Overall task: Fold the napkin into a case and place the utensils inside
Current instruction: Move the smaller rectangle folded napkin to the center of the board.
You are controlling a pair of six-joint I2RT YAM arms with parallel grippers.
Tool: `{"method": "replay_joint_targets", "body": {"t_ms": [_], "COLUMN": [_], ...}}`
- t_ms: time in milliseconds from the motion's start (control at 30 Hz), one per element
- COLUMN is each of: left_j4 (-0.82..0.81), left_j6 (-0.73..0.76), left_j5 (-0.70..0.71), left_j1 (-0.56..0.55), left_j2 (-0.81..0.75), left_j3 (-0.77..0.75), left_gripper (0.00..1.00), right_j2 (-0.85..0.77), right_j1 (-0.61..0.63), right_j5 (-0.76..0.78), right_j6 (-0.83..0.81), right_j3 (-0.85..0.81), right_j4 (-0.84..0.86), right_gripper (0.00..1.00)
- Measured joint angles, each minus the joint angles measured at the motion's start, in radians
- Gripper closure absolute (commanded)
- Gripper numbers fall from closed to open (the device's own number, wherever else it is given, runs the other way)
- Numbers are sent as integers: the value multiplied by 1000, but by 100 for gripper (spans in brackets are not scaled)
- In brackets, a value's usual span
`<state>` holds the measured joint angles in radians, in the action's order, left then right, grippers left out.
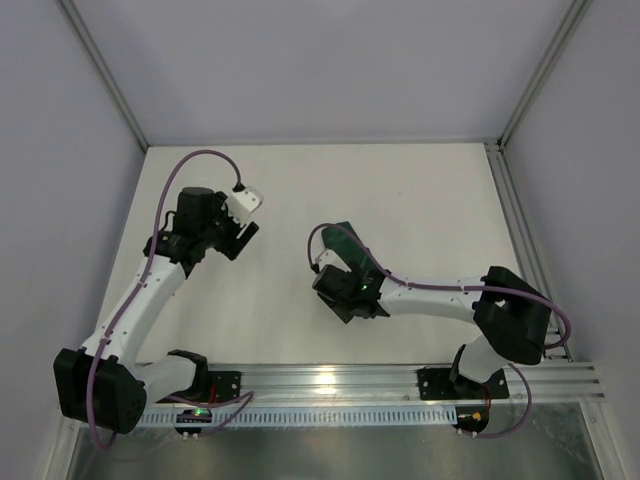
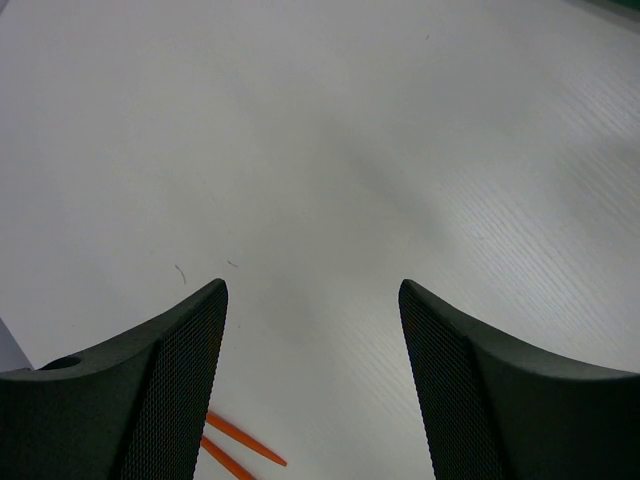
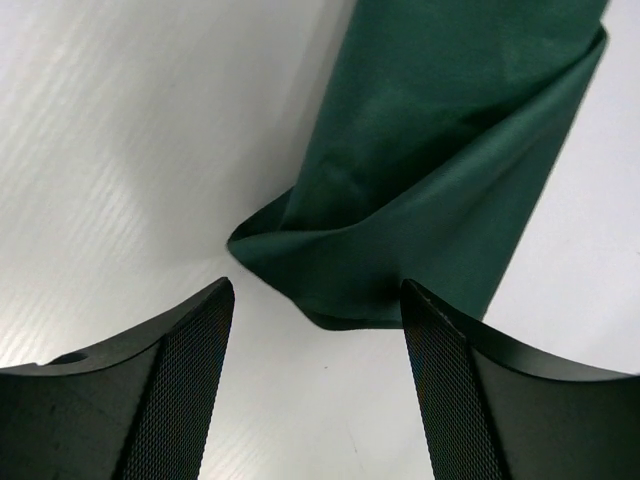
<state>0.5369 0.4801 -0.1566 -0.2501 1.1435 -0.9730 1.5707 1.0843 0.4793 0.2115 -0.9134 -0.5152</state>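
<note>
The dark green napkin [image 3: 440,170] lies folded into a narrow oblong with a diagonal flap, running up and away in the right wrist view. In the top view only its far end [image 1: 346,238] shows past the right wrist. My right gripper [image 3: 316,290] [image 1: 332,264] is open and empty, and the cloth's near corner lies just ahead of its fingertips. Two thin orange utensils [image 2: 236,446] lie on the table low in the left wrist view, beside the left finger [image 2: 150,380]. My left gripper [image 2: 312,290] [image 1: 240,238] is open and empty above them. The utensils are hidden in the top view.
The white table [image 1: 420,200] is walled by pale panels at the back and sides. An aluminium rail [image 1: 400,380] runs along the near edge by the arm bases. Purple cables [image 1: 200,155] loop over both arms. A sliver of green shows in the left wrist view's top right corner [image 2: 628,4].
</note>
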Motion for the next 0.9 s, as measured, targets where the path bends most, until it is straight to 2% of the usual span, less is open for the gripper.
{"method": "replay_joint_targets", "body": {"t_ms": [200, 433, 633, 900], "left_j4": [8, 15, 17, 19], "left_j6": [5, 12, 21, 22], "left_j5": [-17, -35, -44, -50], "left_j1": [0, 0, 0, 0], "left_j2": [0, 0, -4, -7], "left_j3": [0, 0, 0, 0], "left_gripper": [28, 28, 28, 28], "right_j2": [-50, -117, -108, -2], "right_j1": [0, -44, -103, -108], "right_j5": [-125, -115, -90, -98], "right_j6": [-21, -3, 5, 5], "right_j3": [-19, -33, -33, -24], "right_j4": [-39, -46, 1, 47], "right_gripper": [27, 27, 27, 27]}}
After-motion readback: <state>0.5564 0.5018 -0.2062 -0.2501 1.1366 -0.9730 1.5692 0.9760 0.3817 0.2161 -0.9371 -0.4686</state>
